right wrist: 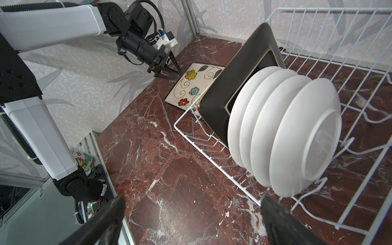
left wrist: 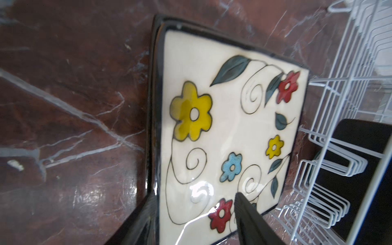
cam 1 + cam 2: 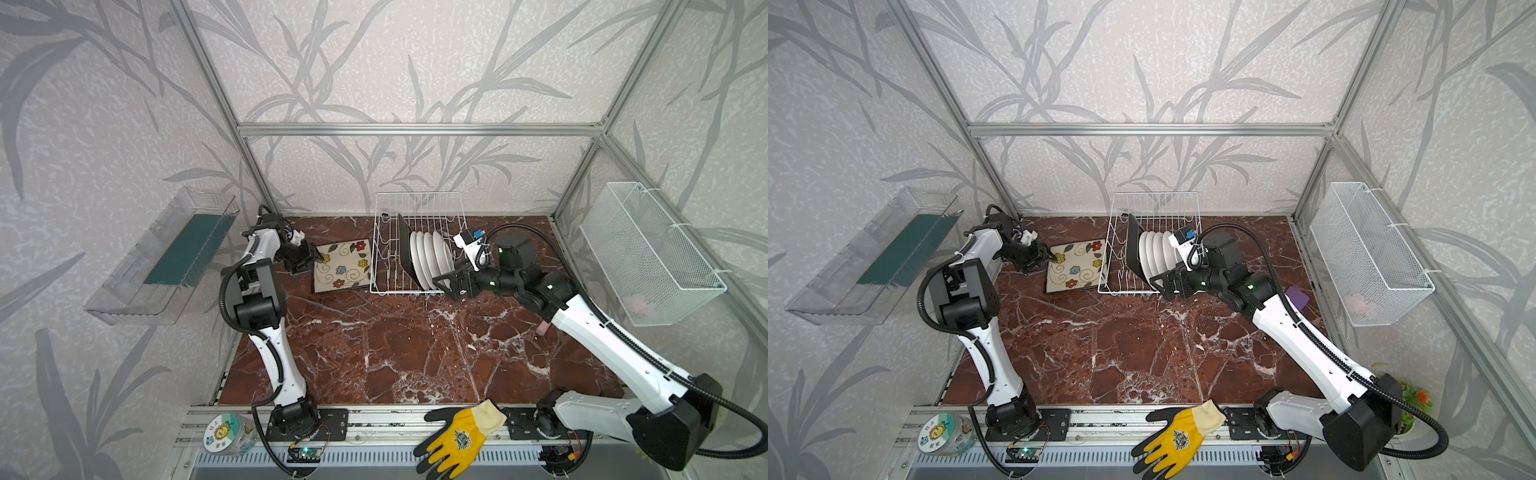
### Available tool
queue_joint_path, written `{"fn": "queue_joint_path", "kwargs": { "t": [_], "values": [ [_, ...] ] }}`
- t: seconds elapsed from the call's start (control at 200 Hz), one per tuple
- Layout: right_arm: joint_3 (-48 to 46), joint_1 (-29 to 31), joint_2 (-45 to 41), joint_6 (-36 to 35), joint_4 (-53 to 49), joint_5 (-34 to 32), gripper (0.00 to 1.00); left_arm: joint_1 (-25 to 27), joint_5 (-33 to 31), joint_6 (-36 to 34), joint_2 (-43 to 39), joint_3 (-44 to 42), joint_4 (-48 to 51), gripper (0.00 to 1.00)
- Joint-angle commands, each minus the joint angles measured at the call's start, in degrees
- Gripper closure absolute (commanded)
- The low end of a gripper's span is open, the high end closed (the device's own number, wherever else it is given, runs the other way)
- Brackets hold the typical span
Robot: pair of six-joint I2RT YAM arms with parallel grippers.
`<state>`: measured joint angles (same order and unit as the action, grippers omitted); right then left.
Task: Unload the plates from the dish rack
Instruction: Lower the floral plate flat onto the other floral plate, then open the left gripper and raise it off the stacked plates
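The dish rack (image 3: 419, 208) (image 3: 1154, 205) stands at the back of the marble table top (image 3: 395, 345).

Just beside the rack's left side, outside its wires, a flowered square plate (image 3: 343, 266) (image 3: 1077, 266) lies flat and face up on the marble. Whether another plate lies under it cannot be told. The left gripper (image 3: 318, 259) (image 2: 194, 194) sits at the edge of this plate farthest from the rack. Its jaws are apart. In the left wrist view one of its fingers (image 2: 248, 220) hangs over the cream face by a red flower. The other runs along the black rim on the outer side. Neither is seen pressing on the plate.

Inside the rack, four round white plates (image 3: 430, 257) (image 1: 297, 131) stand on edge in a row between the prongs. A black-backed square plate (image 3: 405, 253) (image 1: 231, 84) stands upright at the end of the row nearer the rack's left side, close against the first round plate.

The right gripper (image 3: 446, 286) (image 1: 193, 198) is at the rack's near right corner and points in toward the row. Its jaws are spread wide and hold nothing. The round plates turn their backs to it. The nearest one is just ahead of the fingertips but apart from them. In the right wrist view one finger lines up with the rack's front rail, and the other hangs over bare marble outside the rack.
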<state>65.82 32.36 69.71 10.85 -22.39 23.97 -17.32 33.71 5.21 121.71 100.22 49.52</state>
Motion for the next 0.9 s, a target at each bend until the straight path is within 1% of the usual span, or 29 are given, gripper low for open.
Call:
{"fn": "queue_joint_path", "kwargs": {
  "t": [0.0, 0.085, 0.185, 0.425, 0.6, 0.655, 0.76, 0.84, 0.895],
  "values": [
    [0.85, 0.22, -1.29, -0.43, -0.55, -0.76, 0.01, -0.04, 3.55, 2.45, -6.72, -2.04, -4.19, 0.32],
    [0.84, 0.17, -1.51, -0.43, -0.54, -0.93, 0.01, 0.31, 5.06, 3.75, -9.65, -3.15, -6.27, 0.27],
    [0.79, 0.23, -1.94, -0.42, -0.61, -1.16, 0.01, 1.07, 6.02, 4.70, -12.25, -3.19, -6.34, 0.24],
    [0.46, 0.18, -3.09, -0.78, -0.75, -1.97, 0.01, 5.25, 6.68, 3.52, -18.76, -2.57, -4.59, 0.19],
    [0.49, 0.21, -3.75, -1.03, -0.91, -2.25, 0.01, 10.49, 4.73, 1.53, -23.36, -0.90, -2.71, 0.16],
    [0.30, 0.21, -3.97, -1.13, -0.89, -2.48, 0.01, 12.60, 4.02, 0.97, -25.06, -1.06, -2.84, 0.14],
    [-0.26, 0.19, -4.54, -1.27, -0.98, -2.95, 0.01, 15.85, 3.43, 1.88, -27.43, -1.18, -3.03, 0.11],
    [-0.81, 0.23, -5.00, -1.03, -0.90, -3.26, 0.01, 18.71, 0.89, 3.77, -29.14, -2.11, -4.51, 0.11],
    [-1.01, 0.22, -5.28, -0.98, -0.89, -3.56, 0.01, 21.39, -1.91, 3.52, -30.34, -2.82, -4.74, 0.10]
  ]
}}
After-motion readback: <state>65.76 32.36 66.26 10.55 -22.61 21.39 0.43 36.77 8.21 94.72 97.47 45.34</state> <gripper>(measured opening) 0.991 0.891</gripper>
